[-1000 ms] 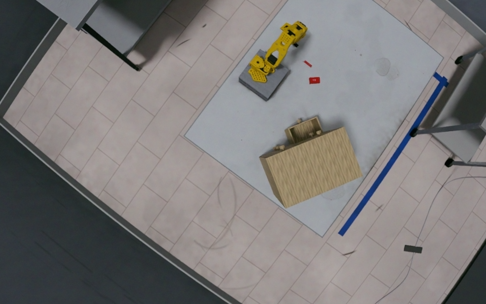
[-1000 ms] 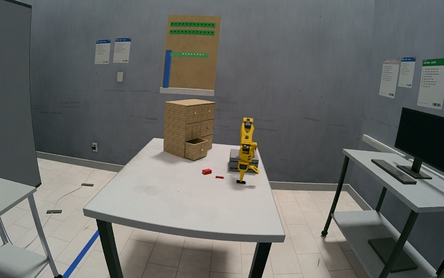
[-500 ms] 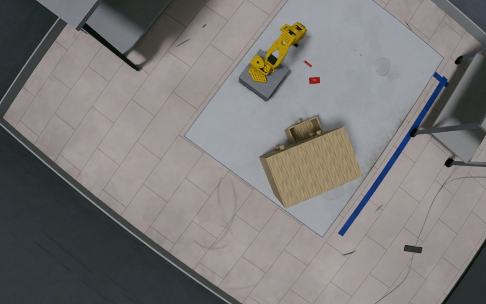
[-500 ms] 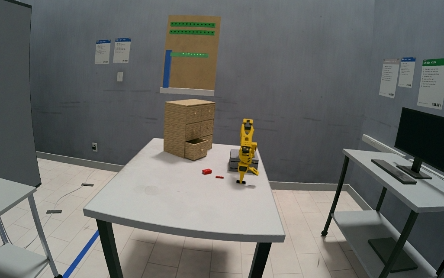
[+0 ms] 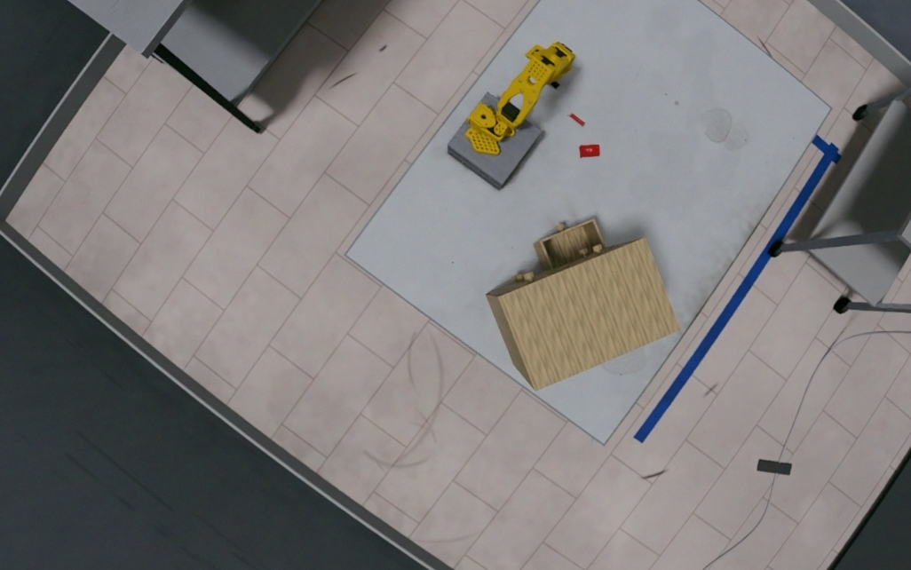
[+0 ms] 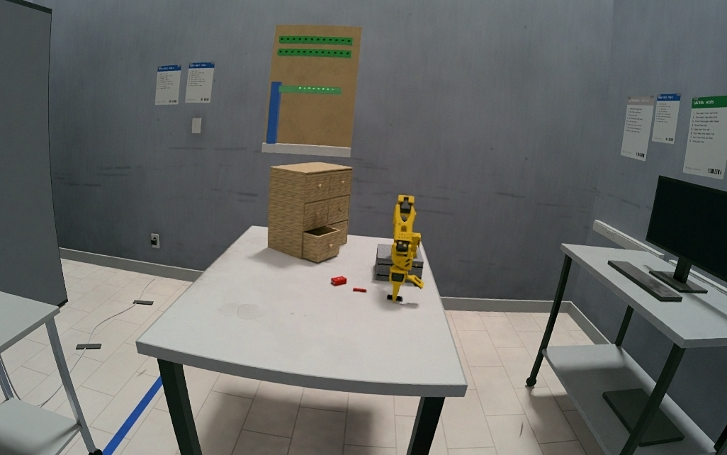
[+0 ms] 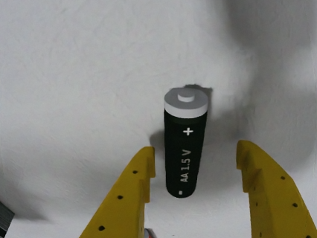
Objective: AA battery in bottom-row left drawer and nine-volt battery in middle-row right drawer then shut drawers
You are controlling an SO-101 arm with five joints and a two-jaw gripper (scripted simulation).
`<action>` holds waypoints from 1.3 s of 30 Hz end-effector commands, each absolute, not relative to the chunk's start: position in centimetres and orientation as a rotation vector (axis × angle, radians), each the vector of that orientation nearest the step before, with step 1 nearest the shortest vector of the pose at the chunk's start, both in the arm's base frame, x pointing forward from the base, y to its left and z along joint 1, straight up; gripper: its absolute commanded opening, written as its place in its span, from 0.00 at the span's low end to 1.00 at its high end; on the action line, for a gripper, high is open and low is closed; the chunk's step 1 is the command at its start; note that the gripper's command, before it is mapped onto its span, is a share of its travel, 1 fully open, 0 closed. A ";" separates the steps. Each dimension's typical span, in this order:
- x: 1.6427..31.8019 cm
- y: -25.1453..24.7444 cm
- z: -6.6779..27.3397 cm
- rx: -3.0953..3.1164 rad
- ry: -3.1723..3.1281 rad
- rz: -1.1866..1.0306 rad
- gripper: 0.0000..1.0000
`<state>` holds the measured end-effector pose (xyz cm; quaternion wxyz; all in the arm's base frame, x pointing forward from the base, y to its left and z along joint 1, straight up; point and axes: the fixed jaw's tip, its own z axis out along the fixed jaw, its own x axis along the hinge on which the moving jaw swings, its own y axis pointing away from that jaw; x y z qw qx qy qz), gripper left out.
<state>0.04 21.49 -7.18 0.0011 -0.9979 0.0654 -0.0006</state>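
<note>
Going L to R in the ext. view: wooden chest (image 5: 584, 315) (image 6: 286, 209) at the far end of the table (image 5: 430, 221) (image 6: 300, 337), its bottom-L drawer (image 5: 566, 247) (image 6: 320, 249) pulled out, other drawers looking shut. Next, a red block (image 5: 589, 151) (image 6: 339, 280) on the tabletop, label too small to read, poss. the 9V batt. Just beside it, a small red stick (image 5: 576, 119) (image 6: 359, 290). Then the AA batt. (image 6: 398, 298) (image 7: 184, 149), lying on the table, + end toward the top of the wrist view. Claw (image 6: 408, 293) (image 7: 195, 156) is spread, pinching nothing, one finger either side of the AA in the wrist view; L-hand gap there narrower than the R-hand one. Yellow arm (image 5: 530, 87) (image 6: 404, 225) reaches out from its gray base (image 5: 517, 157) (image 6: 382, 273), tilted down toward the AA.
</note>
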 end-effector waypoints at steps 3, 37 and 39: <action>0.0 21.5 -7.5 -3.135 0.187 0.000 0.21; 0.0 21.5 -7.8 -3.135 0.187 0.000 0.18; 0.0 21.5 -7.8 -3.135 0.187 0.000 0.17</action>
